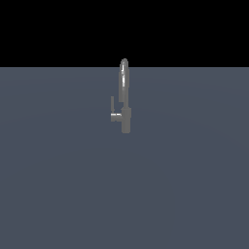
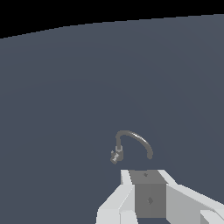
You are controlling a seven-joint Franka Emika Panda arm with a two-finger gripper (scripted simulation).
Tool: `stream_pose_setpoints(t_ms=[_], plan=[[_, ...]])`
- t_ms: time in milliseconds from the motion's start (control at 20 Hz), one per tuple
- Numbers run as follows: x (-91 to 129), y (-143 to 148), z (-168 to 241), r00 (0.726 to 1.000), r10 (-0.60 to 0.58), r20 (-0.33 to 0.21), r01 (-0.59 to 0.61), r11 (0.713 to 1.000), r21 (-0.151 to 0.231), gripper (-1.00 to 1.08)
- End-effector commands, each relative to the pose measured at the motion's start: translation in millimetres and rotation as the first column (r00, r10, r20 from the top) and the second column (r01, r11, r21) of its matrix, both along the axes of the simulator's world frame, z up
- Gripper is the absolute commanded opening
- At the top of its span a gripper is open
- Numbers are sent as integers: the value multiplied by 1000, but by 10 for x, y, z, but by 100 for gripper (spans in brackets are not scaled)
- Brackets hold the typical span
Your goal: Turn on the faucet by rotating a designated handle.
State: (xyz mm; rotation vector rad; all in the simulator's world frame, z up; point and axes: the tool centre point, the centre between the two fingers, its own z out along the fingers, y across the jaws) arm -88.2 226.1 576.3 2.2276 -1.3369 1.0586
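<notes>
The faucet (image 1: pixel 126 119) is a small grey metallic tap standing upright on the flat grey-blue floor (image 1: pixel 58 185), with its narrow arched spout (image 1: pixel 124 78) rising above its body. The handle (image 1: pixel 113 106) is a thin L-shaped lever. Its short stub leaves the body toward the exterior view's left and its slim bar points upward. My arm does not show in the exterior view. In the wrist view the faucet (image 2: pixel 133 138) lies some way ahead of my gripper (image 2: pixel 145 173), with the handle (image 2: pixel 115 155) at its base. Nothing touches the white fingers (image 2: pixel 126 177), and a grey block fills the space between them.
Only the flat grey-blue floor (image 2: pixel 65 96) surrounds the faucet, running back to a black background.
</notes>
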Motion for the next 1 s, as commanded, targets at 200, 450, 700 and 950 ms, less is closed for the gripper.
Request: stream_pose_setpoints(t_ms=[200, 450, 700, 950], plan=[[637, -15, -674, 994, -107, 1, 107, 994, -28, -100], [1112, -189, -1310, 981, -194, -13, 193, 980, -40, -100], [1530, -500, -2031, 957, -286, -38, 284, 958, -45, -100], [1846, -925, -2803, 921, -382, -72, 380, 924, -43, -100]])
